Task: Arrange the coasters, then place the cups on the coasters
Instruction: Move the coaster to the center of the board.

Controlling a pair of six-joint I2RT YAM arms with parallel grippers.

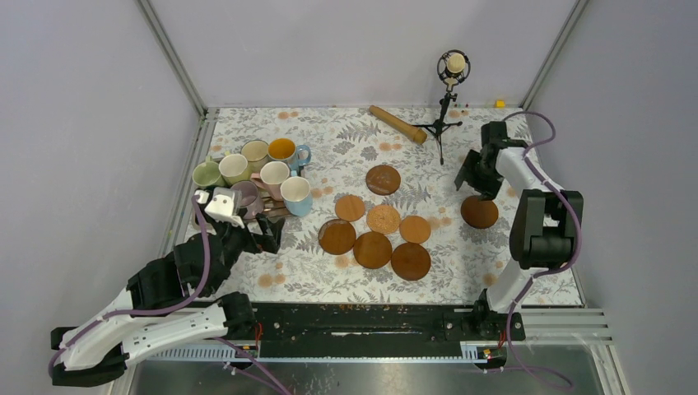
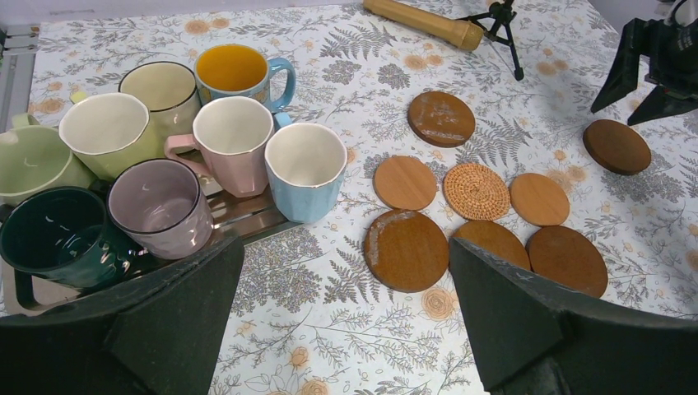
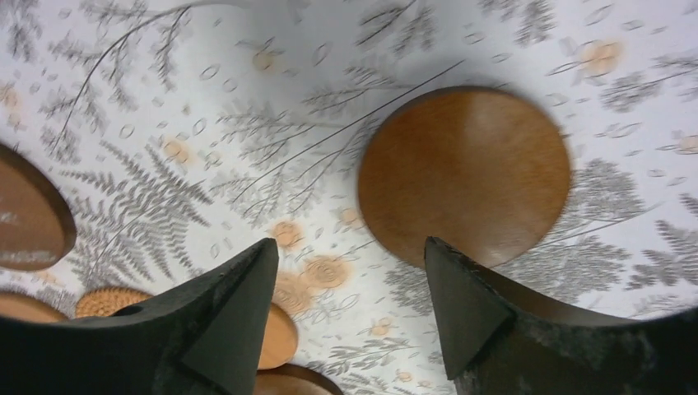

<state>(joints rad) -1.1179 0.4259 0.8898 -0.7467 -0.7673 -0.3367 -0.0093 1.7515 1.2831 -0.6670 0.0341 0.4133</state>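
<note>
Arms first: your left arm (image 1: 165, 284) stretches from the near-left corner toward the cups (image 1: 255, 177), its wrist high and aimed across the tabletop (image 1: 329, 132). Your left jaws are spread wide and released, with nothing between them and nothing touching them; their tips sit just in front of the dark green cup (image 2: 49, 239) and the mauve cup (image 2: 156, 202). All eight cups crowd upright at the left side, pressed close together on what looks like a shiny tray (image 2: 247, 216): behind those two you have the light green cup (image 2: 33, 160), the cream cup (image 2: 107, 132), the beige cup (image 2: 160, 90), the blue cup (image 2: 234, 70) with its yellow inside, the pink cup (image 2: 232, 132) and the light blue cup (image 2: 304, 160). Your right arm (image 1: 539, 222) rises from its base at the near-right, folds over and points its wrist down at the far-right part of the tabletop. Your right jaws are parted and grasp nothing; they hang over a dark coaster (image 1: 479, 211) (image 3: 465, 173) lying flat by itself, well apart from the rest, though you cannot tell whether a tip touches it. The other seven coasters (image 1: 372, 249) lie in a loose cluster mid-tabletop, several touching, among them a woven coaster (image 1: 383, 219). No cup stands on a coaster yet.
</note>
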